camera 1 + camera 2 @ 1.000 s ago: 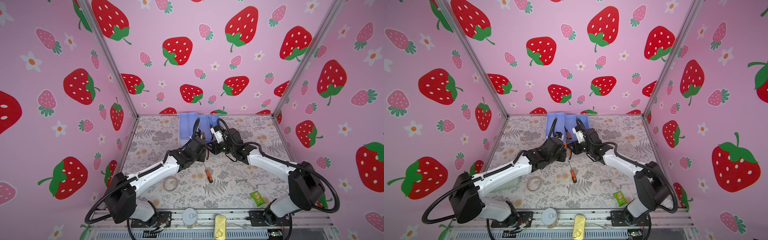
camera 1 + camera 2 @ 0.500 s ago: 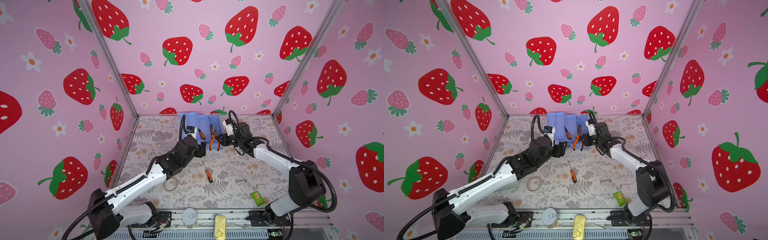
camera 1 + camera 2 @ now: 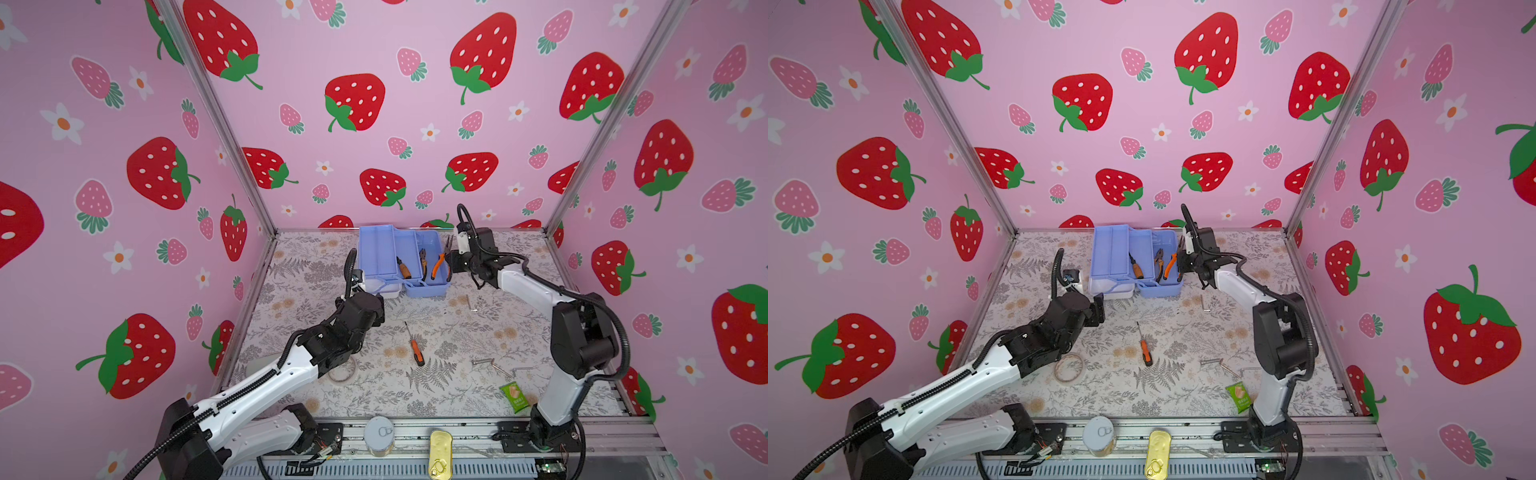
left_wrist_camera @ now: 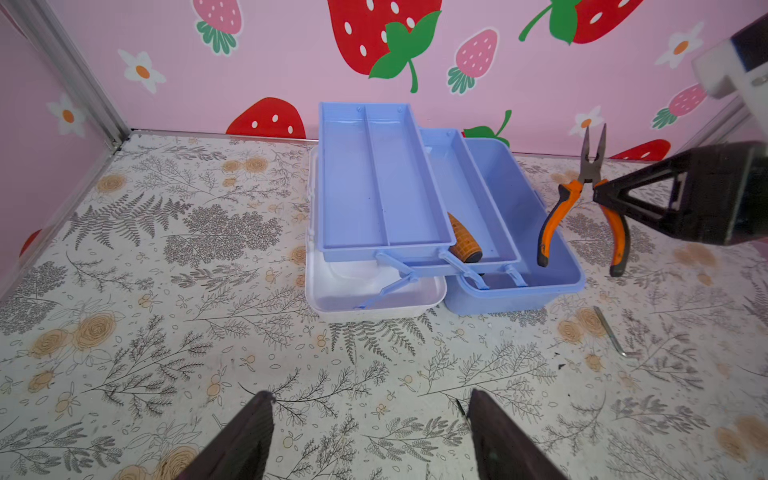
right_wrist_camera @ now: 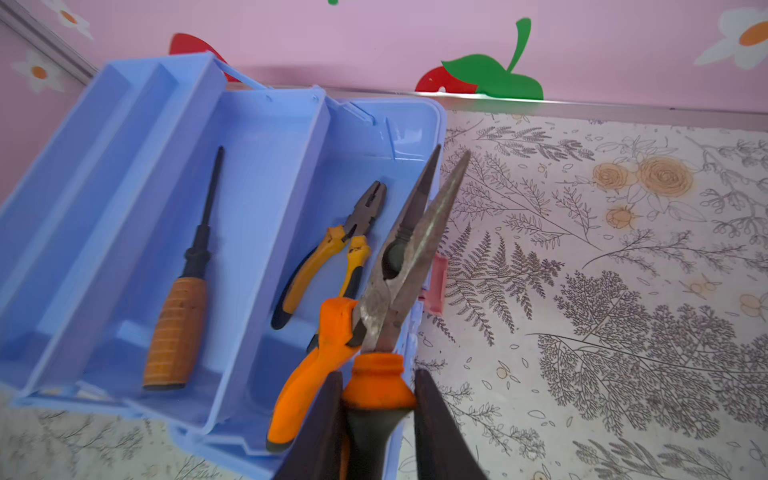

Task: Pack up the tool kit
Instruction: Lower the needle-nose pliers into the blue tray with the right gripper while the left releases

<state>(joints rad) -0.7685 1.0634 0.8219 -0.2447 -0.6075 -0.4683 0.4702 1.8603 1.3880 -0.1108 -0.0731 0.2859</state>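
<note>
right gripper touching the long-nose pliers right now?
Touching. The right wrist view shows the right gripper shut on the long-nose pliers, both fingers pressed against one orange handle.

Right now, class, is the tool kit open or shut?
Open: the white lid lies flat beside the blue base, and the trays are stepped out above them.

Lt-blue case base [image 4: 515,297], white lid [image 4: 374,306], orange/blk pliers [image 4: 557,216]; mat [image 4: 166,353] grey fern print; walls [image 3: 374,41] pink w/ red strawberries.
</note>
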